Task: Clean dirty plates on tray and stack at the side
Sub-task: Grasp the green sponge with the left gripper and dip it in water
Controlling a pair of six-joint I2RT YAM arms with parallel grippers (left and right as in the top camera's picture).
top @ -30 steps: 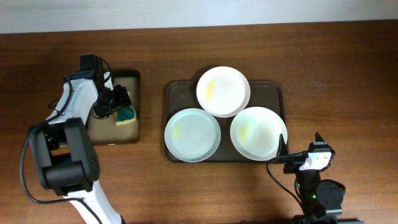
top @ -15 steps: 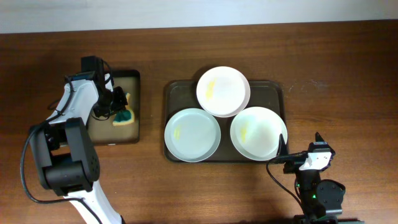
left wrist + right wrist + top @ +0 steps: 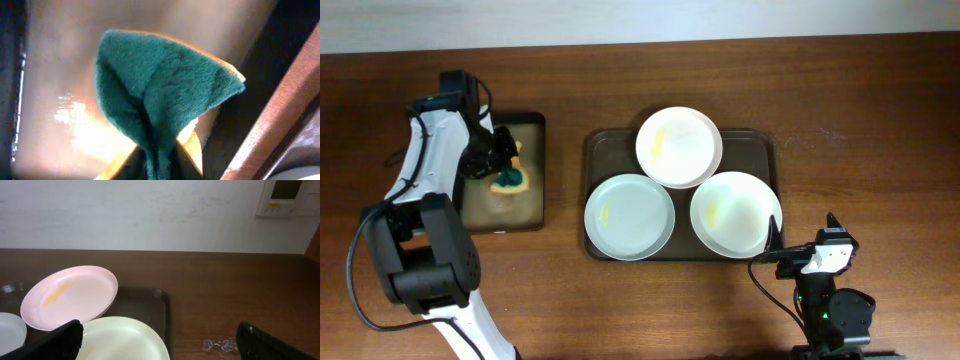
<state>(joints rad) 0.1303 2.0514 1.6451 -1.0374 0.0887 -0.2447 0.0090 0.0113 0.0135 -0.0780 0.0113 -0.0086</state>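
Three white plates lie on the dark brown tray (image 3: 605, 146): one at the back (image 3: 679, 147), one front left (image 3: 629, 216), one front right (image 3: 736, 213), each with a faint yellow smear. My left gripper (image 3: 503, 168) is over the small tray to the left. It is shut on a green and yellow sponge (image 3: 510, 181), which folds up between its fingers in the left wrist view (image 3: 165, 90). My right gripper (image 3: 801, 234) is open and empty, just in front of the tray's right corner. The right wrist view shows the back plate (image 3: 67, 296) and the front right plate (image 3: 125, 340).
The small black-rimmed tray with tan inside (image 3: 505, 215) lies left of the big tray. A few water drops (image 3: 220, 344) sit on the wooden table to the right of the big tray. A white wall runs behind the table.
My left gripper has risen a little over the small tray, taking the sponge with it. The right arm and plates have not moved.
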